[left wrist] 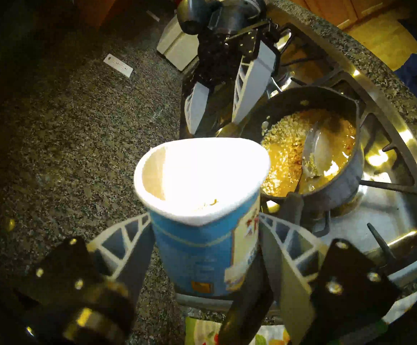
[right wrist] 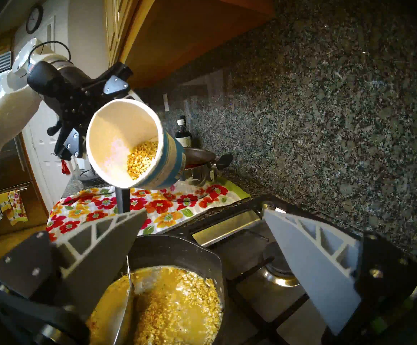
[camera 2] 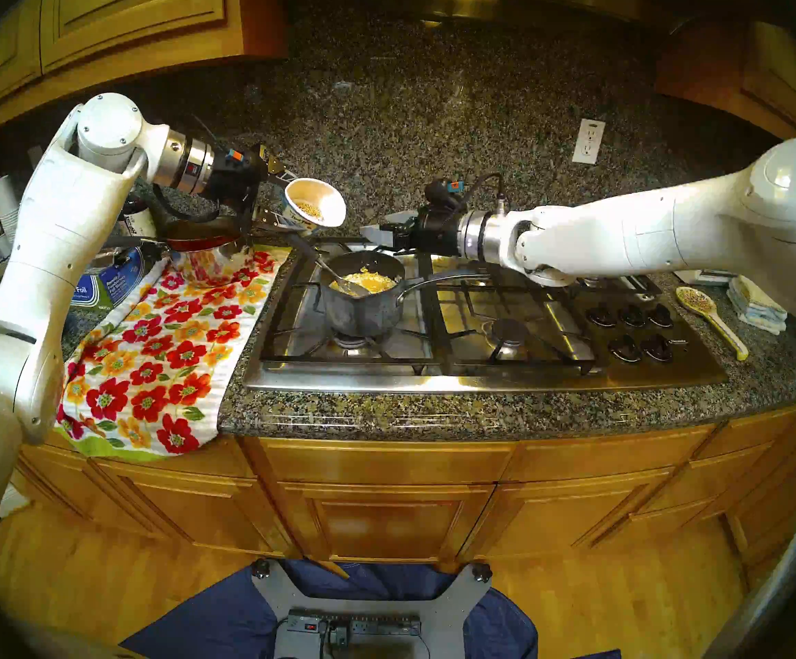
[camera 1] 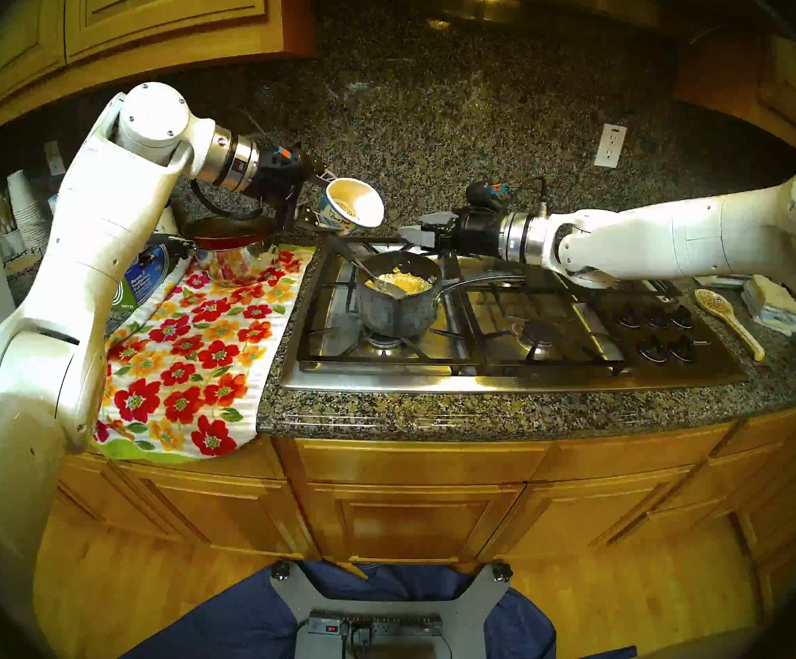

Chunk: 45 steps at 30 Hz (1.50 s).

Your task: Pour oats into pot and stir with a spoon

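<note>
My left gripper (camera 1: 322,199) is shut on a white paper oatmeal cup (camera 1: 353,208) with a blue label, one finger on each side (left wrist: 205,220). The cup is tilted, mouth toward the stove, up and to the left of the pot. A few oats (right wrist: 142,157) lie inside it. The dark grey pot (camera 1: 398,306) sits on the front left burner and holds oats (camera 1: 408,282) in yellowish liquid. The spoon (camera 1: 379,282) rests in the pot, its black handle (right wrist: 122,200) leaning up toward the cup. My right gripper (camera 1: 410,232) hangs open and empty just behind the pot's far rim.
A shiny steel pot with a red pan (camera 1: 229,258) stands on a floral towel (camera 1: 196,349) left of the cooktop. A speckled spoon rest (camera 1: 724,313) lies at the right beside the knobs (camera 1: 657,330). The pot's long silver handle (camera 1: 477,282) points right.
</note>
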Available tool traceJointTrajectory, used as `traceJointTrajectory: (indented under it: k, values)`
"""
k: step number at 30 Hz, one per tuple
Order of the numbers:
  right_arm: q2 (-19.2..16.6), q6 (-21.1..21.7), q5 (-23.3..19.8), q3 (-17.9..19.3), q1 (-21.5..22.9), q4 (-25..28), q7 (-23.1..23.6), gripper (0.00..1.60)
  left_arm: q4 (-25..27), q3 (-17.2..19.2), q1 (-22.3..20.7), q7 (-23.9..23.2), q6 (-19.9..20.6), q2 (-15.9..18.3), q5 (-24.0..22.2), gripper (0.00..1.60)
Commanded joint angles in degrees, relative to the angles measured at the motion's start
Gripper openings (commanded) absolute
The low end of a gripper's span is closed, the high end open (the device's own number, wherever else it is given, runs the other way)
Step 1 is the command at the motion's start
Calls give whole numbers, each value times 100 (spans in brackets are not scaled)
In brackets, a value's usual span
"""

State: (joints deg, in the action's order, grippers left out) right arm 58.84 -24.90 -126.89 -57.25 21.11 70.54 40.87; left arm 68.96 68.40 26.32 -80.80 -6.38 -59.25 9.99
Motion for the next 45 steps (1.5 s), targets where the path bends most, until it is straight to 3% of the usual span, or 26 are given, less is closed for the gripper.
traceJointTrajectory:
  k: [1,45]
  values:
    - [0,-32,-15,118,217,-42,13,160,260,12,-77,229,-98,-84,110,75]
    - [0,-32,-16,117,219,-41,13,160,1757,-212,685,1081,-965,215,1402,73]
